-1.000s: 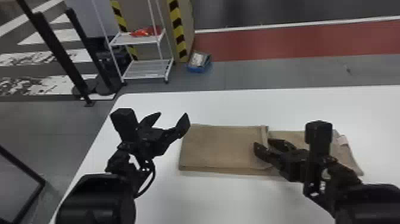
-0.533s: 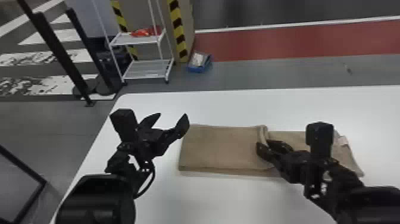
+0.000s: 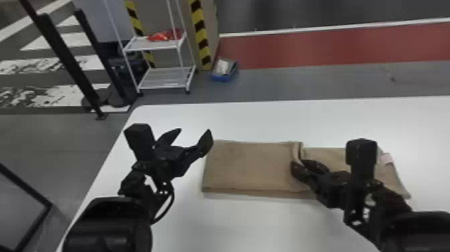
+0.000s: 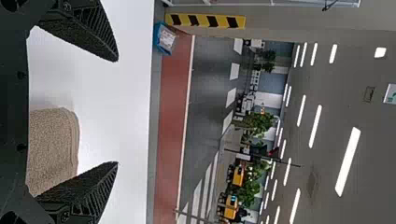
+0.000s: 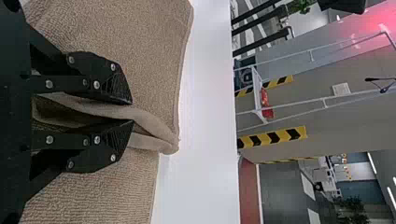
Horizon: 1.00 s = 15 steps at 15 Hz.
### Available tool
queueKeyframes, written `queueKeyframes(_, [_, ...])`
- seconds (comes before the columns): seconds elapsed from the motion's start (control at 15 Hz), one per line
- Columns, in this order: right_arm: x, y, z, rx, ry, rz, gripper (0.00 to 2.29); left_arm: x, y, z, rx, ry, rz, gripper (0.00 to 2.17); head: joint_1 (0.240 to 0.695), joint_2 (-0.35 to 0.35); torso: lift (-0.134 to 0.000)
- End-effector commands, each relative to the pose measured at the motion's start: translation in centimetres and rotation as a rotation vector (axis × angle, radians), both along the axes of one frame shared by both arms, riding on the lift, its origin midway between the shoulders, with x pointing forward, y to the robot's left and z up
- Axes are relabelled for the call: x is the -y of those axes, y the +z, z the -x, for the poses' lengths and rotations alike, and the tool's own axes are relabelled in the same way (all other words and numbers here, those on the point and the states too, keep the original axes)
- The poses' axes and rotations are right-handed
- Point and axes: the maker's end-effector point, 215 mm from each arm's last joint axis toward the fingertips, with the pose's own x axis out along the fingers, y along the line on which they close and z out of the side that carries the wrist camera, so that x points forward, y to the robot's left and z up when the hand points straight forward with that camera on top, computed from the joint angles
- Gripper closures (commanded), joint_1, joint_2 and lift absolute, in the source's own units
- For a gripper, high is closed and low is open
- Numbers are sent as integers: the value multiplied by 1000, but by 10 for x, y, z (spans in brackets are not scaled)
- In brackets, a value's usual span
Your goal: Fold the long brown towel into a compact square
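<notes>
So my right gripper (image 5: 132,112) is nearly closed, pinching the folded-over edge of the brown towel (image 3: 247,166) midway along it on the table (image 3: 234,228), probably to straighten that layer. Left gripper (image 3: 195,130)'s wide open, empty, by the left end.

A white metal rack with two shelves (image 3: 164,78) stands on the grey floor (image 3: 284,83) beyond the smooth white table (image 3: 261,117), with a bright red item (image 3: 165,35) on its upper shelf. Black posts (image 3: 67,63) stand left of it. Right of it, near yellow-and-black striped tape (image 3: 201,33), a small blue box (image 3: 222,78) sits by a red floor strip (image 3: 328,47). Green leafy plants (image 4: 259,122) show farther off.
</notes>
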Motion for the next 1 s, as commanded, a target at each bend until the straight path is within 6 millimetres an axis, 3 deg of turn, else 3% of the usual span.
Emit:
queueKeyframes(0.0, [-2, 7, 1, 10, -1, -7, 539, 0, -1, 0, 0, 1, 0, 97, 695, 200, -125])
queueKeyframes(0.27, [0, 14, 6, 24, -8, -10, 491, -2, -1, 0, -1, 2, 0, 97, 695, 202, -125])
queueKeyframes(0.6, [4, -1, 7, -9, -11, 35, 505, -2, -3, -1, -4, 1, -1, 97, 695, 198, -125])
queueKeyframes(0.93, [2, 1, 7, -6, -7, 31, 947, -5, -5, 0, -6, 5, -2, 97, 695, 200, -125])
